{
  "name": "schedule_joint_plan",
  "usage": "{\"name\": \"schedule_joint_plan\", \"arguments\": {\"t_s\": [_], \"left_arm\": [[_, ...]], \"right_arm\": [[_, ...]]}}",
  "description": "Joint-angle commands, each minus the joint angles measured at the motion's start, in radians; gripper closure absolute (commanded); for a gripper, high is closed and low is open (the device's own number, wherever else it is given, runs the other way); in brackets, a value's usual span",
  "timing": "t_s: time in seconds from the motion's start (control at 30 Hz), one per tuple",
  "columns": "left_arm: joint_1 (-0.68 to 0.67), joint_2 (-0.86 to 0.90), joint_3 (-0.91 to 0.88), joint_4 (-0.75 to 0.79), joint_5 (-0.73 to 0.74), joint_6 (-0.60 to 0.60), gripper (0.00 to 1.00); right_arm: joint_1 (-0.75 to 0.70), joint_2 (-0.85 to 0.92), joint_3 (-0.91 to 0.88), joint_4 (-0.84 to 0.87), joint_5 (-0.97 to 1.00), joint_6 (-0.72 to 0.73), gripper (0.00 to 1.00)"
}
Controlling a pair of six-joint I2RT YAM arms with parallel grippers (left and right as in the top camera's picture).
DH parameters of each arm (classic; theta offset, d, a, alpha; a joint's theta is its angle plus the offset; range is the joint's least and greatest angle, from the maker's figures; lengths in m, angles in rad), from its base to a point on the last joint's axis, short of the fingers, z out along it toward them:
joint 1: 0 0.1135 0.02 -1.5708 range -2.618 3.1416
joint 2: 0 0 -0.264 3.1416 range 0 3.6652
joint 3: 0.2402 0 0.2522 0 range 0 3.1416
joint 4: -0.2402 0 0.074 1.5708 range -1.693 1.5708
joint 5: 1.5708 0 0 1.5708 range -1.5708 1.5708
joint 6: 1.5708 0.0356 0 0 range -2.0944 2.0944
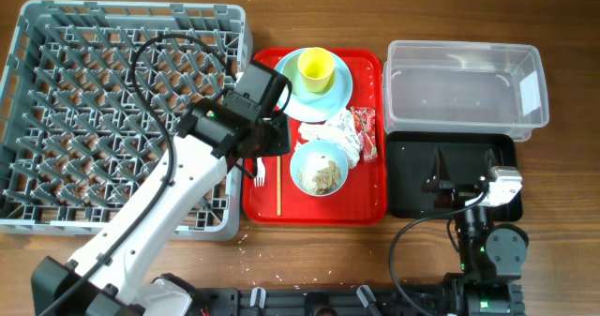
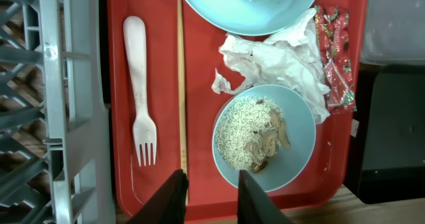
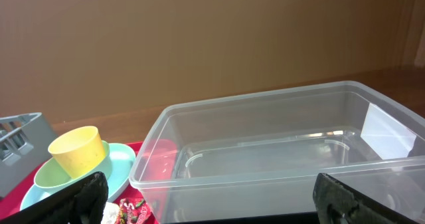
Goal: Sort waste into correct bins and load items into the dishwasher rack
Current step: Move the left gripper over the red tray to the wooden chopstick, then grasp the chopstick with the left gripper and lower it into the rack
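Overhead: L arm stretched diagonally from the table's near-left, crossing the rack's [image 1: 28,119] front corner, wrist tipped down over the left side of the red tray [image 1: 370,203]. Left gripper [image 1: 269,140] hung above the tray, close by the fork [image 1: 260,173] and chopstick [image 1: 277,189]. R arm sat folded at near-right, right gripper [image 1: 441,178] low over the black tray [image 1: 412,203], with the clear tub [image 1: 464,82] just behind that. Cup [image 1: 316,68] sat tilted in a green bowl on the plate [image 1: 339,96]. Napkin [image 1: 339,133] and wrapper [image 1: 367,136] lay betw. plate and bowl [image 1: 302,158].

Left wrist: cam looked straight down. Jaws were parted, nothing betw. them, gripping nothing. One finger was over the chopstick's end, the other over the bowl's rim. Food scraps [image 2: 255,134] lay in the bowl. Fork lay parallel to the chopstick, tines toward the gripper, rack alongside.

Right wrist: fingers were spread wide apart, empty. Tub was straight ahead, cup and plate off to the left on the red tray.
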Motion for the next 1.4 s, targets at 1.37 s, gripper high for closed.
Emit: {"name": "schedule_joint_plan", "arguments": {"t_s": [1.37], "left_arm": [[-0.002, 0.404, 0.010, 0.144, -0.137, -0.069, 0.80]], "right_arm": [[-0.003, -0.003, -0.001, 0.003, -0.005, -0.014, 0.00]]}}
